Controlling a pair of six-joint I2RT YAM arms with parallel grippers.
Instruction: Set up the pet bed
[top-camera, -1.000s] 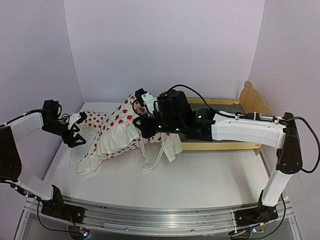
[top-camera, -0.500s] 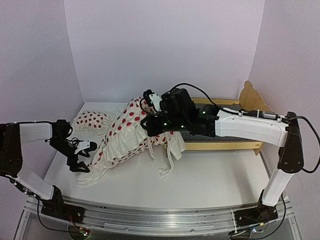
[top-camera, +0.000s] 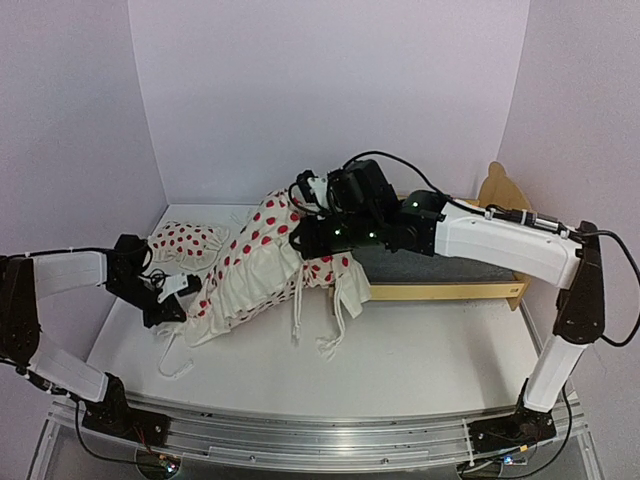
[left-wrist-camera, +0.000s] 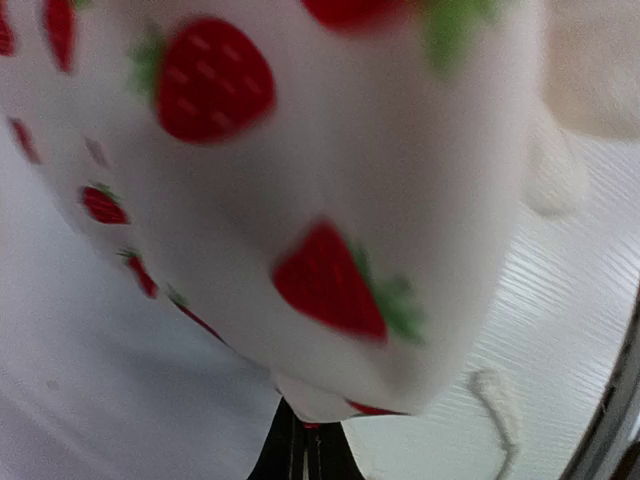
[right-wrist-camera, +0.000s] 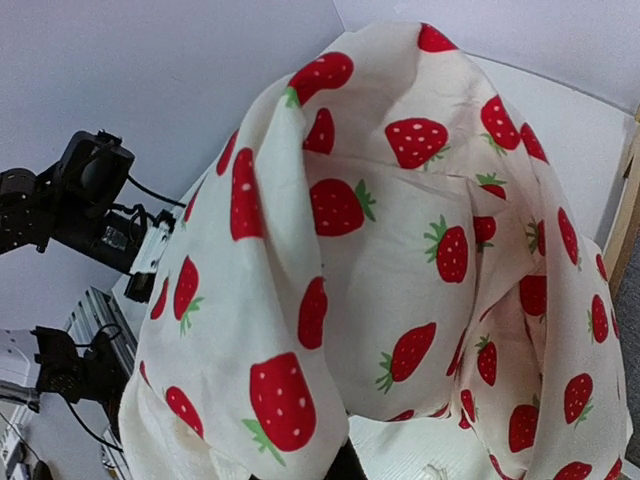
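The blanket (top-camera: 255, 265) is clamped by left gripper (top-camera: 170, 300) and right gripper (top-camera: 305, 195); pet bed (top-camera: 455, 275) at centre-right looks light, stiff plywood, so grab a side rail (top-camera: 430, 291).

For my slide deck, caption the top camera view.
Right gripper holds the strawberry blanket up beside the pet bed; left gripper pinches its lower corner.

The white table (top-camera: 420, 350) is occupied at its far right by the pet bed (top-camera: 440, 292) and at its far left by a strawberry-print pillow (top-camera: 185, 242). Between them, the lower hem of a blanket (top-camera: 250, 290) is trailed onto it.
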